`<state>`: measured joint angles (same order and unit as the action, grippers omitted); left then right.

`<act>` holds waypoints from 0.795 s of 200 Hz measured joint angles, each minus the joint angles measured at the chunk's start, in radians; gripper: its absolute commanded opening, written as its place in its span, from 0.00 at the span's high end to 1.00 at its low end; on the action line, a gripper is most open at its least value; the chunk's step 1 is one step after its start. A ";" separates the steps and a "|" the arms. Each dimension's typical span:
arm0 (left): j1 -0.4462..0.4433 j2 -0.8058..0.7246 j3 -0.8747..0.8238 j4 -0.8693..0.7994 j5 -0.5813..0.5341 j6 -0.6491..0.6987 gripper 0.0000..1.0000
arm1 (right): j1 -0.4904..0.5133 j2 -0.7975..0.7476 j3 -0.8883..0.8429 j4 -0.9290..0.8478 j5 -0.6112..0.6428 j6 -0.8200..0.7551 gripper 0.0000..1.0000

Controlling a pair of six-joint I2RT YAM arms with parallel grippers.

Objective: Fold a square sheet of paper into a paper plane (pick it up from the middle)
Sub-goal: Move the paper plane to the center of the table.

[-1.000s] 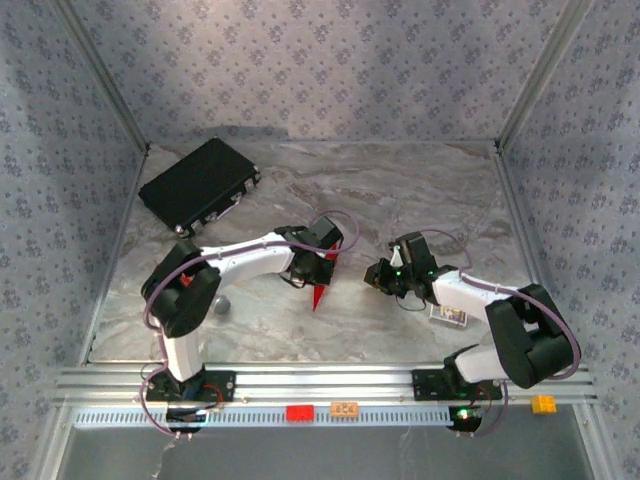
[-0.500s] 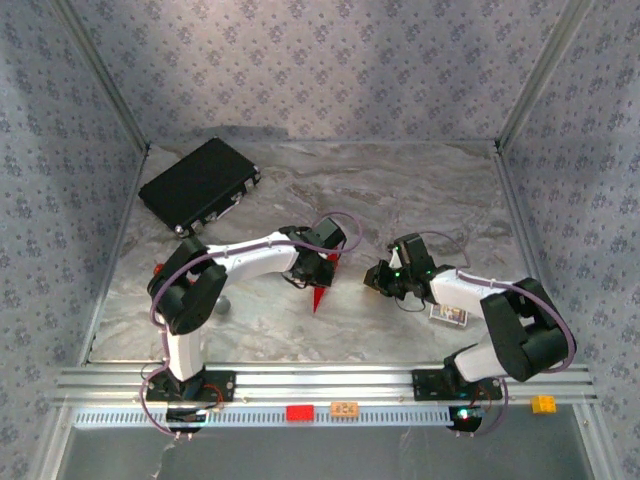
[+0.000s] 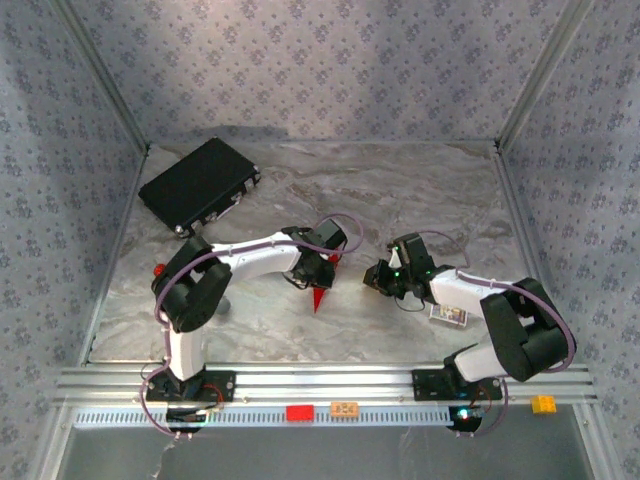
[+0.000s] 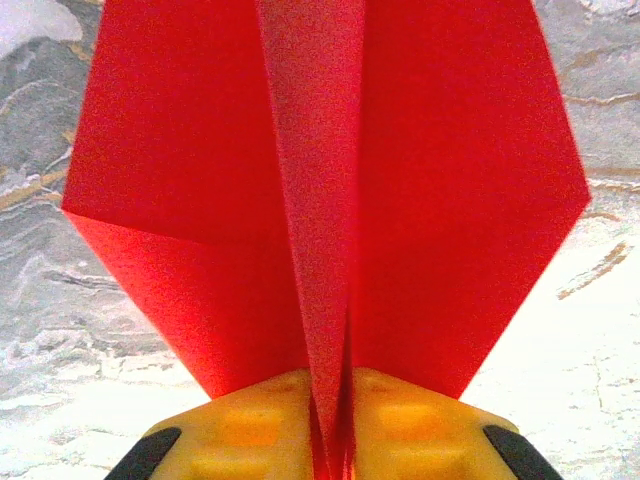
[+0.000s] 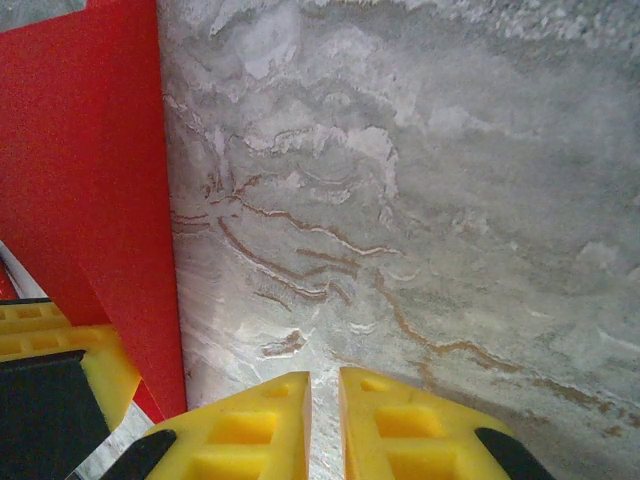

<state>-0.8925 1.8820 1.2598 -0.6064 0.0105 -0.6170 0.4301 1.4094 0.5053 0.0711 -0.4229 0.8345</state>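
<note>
Left wrist view: the left gripper point(image 4: 330, 395) pinches the plane point(image 4: 320, 160) by its centre fold, its yellow fingers closed on the ridge. The plane is bright red and unmarked, with two creased wings spread to either side and its far end cut off by the frame. From the top external view, an orange tag point(image 3: 345, 408) on the front rail and a small card point(image 3: 449, 316) by the right arm carry marks too small to read. There the plane point(image 3: 320, 298) is a red wedge over the table's point(image 3: 400, 190) middle, partly hidden under the left gripper point(image 3: 318, 272). Whether it touches the table is unclear. The right gripper point(image 5: 324, 385) has its fingers nearly together, holding nothing, beside the plane's edge point(image 5: 90, 150).
</note>
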 measured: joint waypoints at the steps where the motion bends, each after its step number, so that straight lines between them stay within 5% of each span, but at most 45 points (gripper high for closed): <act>1: 0.000 0.000 0.000 0.000 0.000 0.000 0.85 | 0.000 0.000 0.000 0.000 0.000 0.000 0.82; 159: -0.037 0.048 0.023 -0.012 -0.054 -0.020 0.80 | 0.000 0.004 0.000 0.004 0.001 0.000 0.82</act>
<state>-0.9291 1.9301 1.2827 -0.6186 -0.0437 -0.6369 0.4305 1.4136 0.5053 0.0750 -0.4221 0.8345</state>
